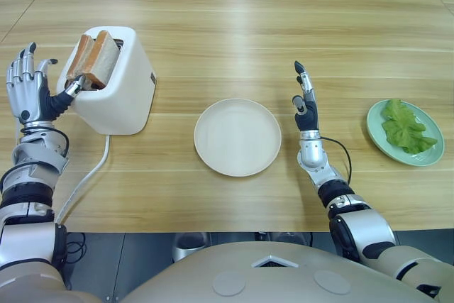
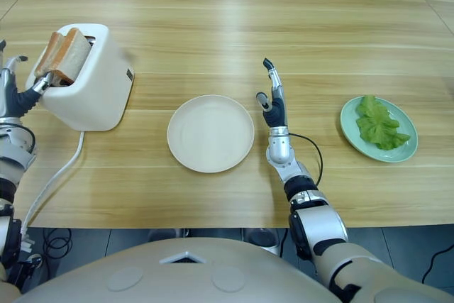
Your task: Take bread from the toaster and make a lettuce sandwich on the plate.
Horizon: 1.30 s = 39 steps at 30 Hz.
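Note:
A white toaster (image 1: 117, 86) stands at the left of the wooden table with two slices of bread (image 1: 94, 58) sticking up out of its slot. My left hand (image 1: 28, 90) is just left of the toaster, fingers stretched upward and thumb tip close to the near bottom corner of the bread. It holds nothing. An empty cream plate (image 1: 237, 138) lies in the middle, near the front. My right hand (image 1: 306, 103) stands edge-on just right of that plate, fingers straight and empty. A lettuce leaf (image 1: 406, 127) rests on a small green plate (image 1: 374, 127) at the right.
The toaster's white cord (image 1: 85, 179) runs from its front down over the table's near edge, between my left arm and the cream plate. The far half of the table (image 1: 248, 5) is bare wood.

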Each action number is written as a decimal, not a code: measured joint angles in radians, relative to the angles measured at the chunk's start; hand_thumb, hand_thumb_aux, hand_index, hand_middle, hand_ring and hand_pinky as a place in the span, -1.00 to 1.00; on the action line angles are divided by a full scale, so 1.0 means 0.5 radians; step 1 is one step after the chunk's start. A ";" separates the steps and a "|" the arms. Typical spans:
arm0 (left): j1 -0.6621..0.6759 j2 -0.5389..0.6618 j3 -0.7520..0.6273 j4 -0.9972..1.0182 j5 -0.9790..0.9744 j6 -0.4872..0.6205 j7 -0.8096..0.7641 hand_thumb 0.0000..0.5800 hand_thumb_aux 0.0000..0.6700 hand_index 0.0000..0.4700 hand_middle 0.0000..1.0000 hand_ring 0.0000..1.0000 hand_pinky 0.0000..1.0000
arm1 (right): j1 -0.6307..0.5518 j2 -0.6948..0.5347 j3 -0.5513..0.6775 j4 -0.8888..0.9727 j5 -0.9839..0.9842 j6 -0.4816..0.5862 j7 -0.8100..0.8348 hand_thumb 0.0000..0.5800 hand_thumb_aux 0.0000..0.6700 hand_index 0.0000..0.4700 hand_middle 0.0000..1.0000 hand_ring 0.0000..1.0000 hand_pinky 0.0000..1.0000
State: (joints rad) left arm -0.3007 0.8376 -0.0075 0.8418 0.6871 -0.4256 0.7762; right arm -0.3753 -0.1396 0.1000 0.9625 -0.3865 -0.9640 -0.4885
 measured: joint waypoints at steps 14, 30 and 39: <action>-0.093 -0.090 -0.076 -0.055 -0.066 -0.038 0.017 1.00 1.00 0.96 -0.65 -0.65 -0.65 | 0.019 -0.003 -0.001 -0.051 0.000 0.004 -0.005 -1.00 -1.00 -1.00 -1.00 -1.00 -1.00; -0.441 -0.280 0.070 0.192 -0.456 -0.272 -0.041 1.00 1.00 0.96 1.00 1.00 1.00 | 0.026 -0.006 -0.010 -0.050 0.002 0.060 -0.044 -1.00 -1.00 -1.00 -1.00 -1.00 -1.00; -0.334 -0.402 0.469 -0.538 -0.697 -0.675 0.186 1.00 1.00 0.96 1.00 1.00 1.00 | -0.008 -0.028 -0.056 -0.052 0.003 0.082 -0.081 -1.00 -1.00 -1.00 -1.00 -1.00 -1.00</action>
State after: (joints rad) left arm -0.4675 0.6367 0.2269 0.5729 0.3385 -0.7629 0.8693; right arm -0.3795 -0.1539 0.0719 0.9365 -0.3851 -0.9232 -0.5290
